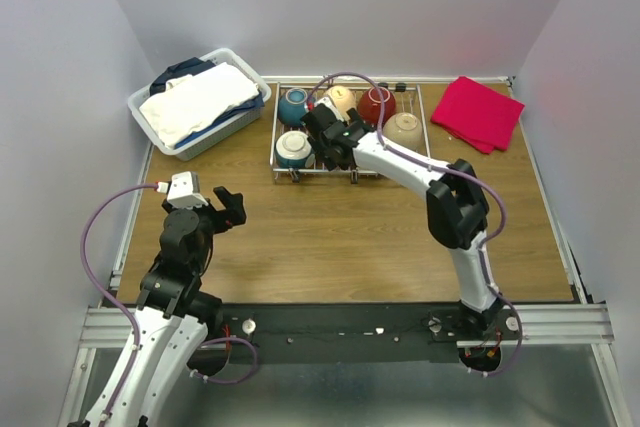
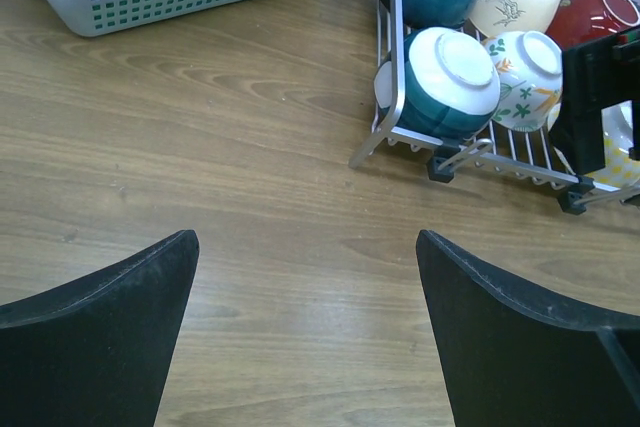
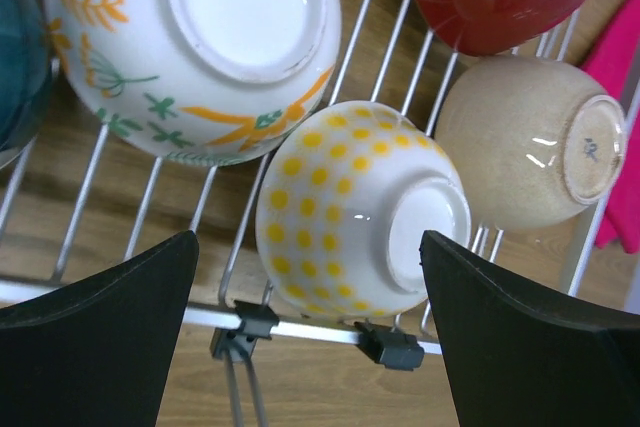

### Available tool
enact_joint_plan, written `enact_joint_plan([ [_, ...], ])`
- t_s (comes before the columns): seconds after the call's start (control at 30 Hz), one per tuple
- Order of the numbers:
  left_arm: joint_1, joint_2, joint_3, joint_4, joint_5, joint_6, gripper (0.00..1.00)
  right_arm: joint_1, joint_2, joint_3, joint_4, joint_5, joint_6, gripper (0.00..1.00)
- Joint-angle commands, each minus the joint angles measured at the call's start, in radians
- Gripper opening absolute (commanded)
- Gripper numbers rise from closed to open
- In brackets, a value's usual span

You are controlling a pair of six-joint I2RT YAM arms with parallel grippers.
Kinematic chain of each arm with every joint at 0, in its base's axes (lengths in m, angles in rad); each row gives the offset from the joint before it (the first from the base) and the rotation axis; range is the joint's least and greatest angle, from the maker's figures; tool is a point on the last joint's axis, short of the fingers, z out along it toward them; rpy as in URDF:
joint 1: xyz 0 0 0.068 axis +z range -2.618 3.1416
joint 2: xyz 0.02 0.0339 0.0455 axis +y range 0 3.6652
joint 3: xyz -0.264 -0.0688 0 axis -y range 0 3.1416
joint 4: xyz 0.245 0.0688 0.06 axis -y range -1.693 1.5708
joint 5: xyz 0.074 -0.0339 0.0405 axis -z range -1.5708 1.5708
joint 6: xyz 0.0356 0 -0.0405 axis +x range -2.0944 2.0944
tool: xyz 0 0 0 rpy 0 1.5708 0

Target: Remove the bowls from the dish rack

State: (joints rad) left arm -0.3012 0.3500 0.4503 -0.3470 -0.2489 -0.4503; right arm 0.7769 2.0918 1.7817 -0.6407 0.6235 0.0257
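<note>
Your right gripper (image 3: 307, 239) is hovering, jaws wide apart, over the yellow-dotted bowl (image 3: 340, 197) lying tipped in the dish rack (image 3: 310, 329). Glazed ceramic, probably slick and breakable, so you're wanting a pinch across its belly. The left gripper (image 2: 305, 237) is hanging spread too.

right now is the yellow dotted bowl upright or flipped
Flipped, tilted: the yellow dotted bowl shows its foot ring, mouth against the dish rack.

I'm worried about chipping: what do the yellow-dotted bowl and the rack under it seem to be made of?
The yellow-dotted bowl looks like glazed ceramic: glossy highlights on its smooth surface. The rack looks like bare silvery metal wire, going by its sheen; its black clips may be plastic.
</note>
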Motion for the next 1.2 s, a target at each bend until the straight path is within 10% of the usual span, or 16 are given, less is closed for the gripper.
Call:
enact_joint_plan([
  [0.0, 0.001, -0.005, 0.019, -0.014, -0.035, -0.001, 0.99, 0.025, 0.12, 0.136, -0.129, 0.225, -0.015, 1.0],
  [1.17, 0.001, 0.004, 0.021, -0.02, -0.032, -0.001, 0.99, 0.016, 0.251, 0.163, -0.159, 0.176, -0.083, 1.0],
])
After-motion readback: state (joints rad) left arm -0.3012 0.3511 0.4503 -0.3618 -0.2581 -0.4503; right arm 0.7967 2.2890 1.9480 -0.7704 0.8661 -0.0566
